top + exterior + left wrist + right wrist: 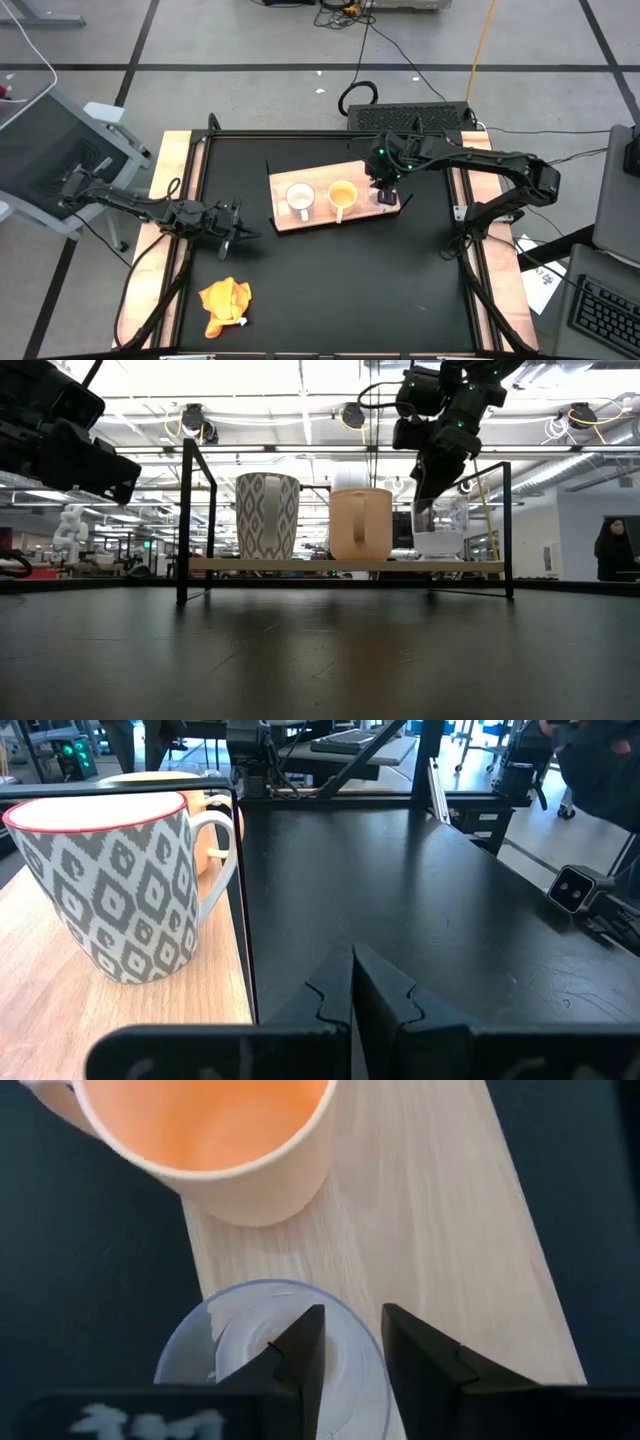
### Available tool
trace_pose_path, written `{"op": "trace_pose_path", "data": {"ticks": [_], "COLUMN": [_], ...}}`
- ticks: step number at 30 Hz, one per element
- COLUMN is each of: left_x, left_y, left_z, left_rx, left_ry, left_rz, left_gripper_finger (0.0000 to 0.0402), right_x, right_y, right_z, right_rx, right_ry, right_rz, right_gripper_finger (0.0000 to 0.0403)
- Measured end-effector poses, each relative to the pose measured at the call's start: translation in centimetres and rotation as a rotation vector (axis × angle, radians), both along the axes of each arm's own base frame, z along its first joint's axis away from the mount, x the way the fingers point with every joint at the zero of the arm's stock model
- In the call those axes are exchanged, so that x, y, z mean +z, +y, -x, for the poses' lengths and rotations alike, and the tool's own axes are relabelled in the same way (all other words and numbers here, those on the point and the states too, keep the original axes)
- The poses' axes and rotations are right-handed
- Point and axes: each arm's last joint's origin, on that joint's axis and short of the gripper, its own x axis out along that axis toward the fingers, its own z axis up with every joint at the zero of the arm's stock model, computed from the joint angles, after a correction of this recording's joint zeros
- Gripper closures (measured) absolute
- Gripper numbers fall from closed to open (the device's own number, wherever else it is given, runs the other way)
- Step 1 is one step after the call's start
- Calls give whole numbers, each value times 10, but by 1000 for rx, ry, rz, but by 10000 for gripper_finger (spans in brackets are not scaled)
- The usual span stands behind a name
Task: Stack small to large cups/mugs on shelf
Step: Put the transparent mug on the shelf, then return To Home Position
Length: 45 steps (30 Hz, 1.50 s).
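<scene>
A white patterned cup (300,198), a yellow-orange cup (342,194) and a clear glass cup (250,1350) stand upright in a row on the wooden shelf (290,222). The glass cup is at the shelf's right end (437,538). My right gripper (352,1345) hangs over the glass cup, pointing steeply down, open. One finger is over the cup's mouth and the other outside its rim. My left gripper (352,982) is shut and holds nothing, low over the black table left of the shelf (235,228). My right gripper stands astride the glass cup's rim (375,1355) from above, one finger (300,1345) inside the mouth and the other (420,1350) outside. A gap shows between the fingers. Whether either finger touches the glass, I cannot tell. The cup rests on the shelf.
An orange-yellow cloth (225,303) lies crumpled near the table's front left. The shelf rests on a black metal frame (185,520) with upright posts. Bare black tabletop (350,290) lies in front of the shelf.
</scene>
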Motion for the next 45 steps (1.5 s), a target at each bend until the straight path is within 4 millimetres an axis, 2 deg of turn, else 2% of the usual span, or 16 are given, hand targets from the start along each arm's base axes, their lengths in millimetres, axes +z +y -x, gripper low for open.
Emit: {"op": "trace_pose_path", "data": {"ticks": [8,13,16,22,29,32,35,37,39,45], "left_x": [0,0,0,2,5,5,5,4,4,6], "left_y": [0,0,0,0,0,0,0,0,-1,-1], "left_z": [0,0,0,0,-1,-1,-1,-1,-1,-1], "left_rx": [1,1,1,6,1,1,4,-18,-31,-14], "left_ry": [-1,0,-1,-15,-49,-66,-68,-64,-62,-91], "left_rz": [6,6,6,33,7,-54,-66,-76,-89,-117], "left_gripper_finger": [392,392,392,392,392,393,398,399,400,400], "right_x": [0,5,16,52,90,101,110,112,110,93], "right_y": [-4,-6,-4,4,27,38,49,55,62,75], "right_z": [2,5,9,26,62,79,94,103,112,133], "right_rx": [-32,-32,-30,-28,-40,-47,-53,-57,-44,-43], "right_ry": [-2,-17,-41,-163,-315,-362,-405,-431,-437,-466], "right_rz": [-7,11,23,80,108,105,89,71,60,26], "right_gripper_finger": [233,202,193,194,227,267,324,369,393,401]}}
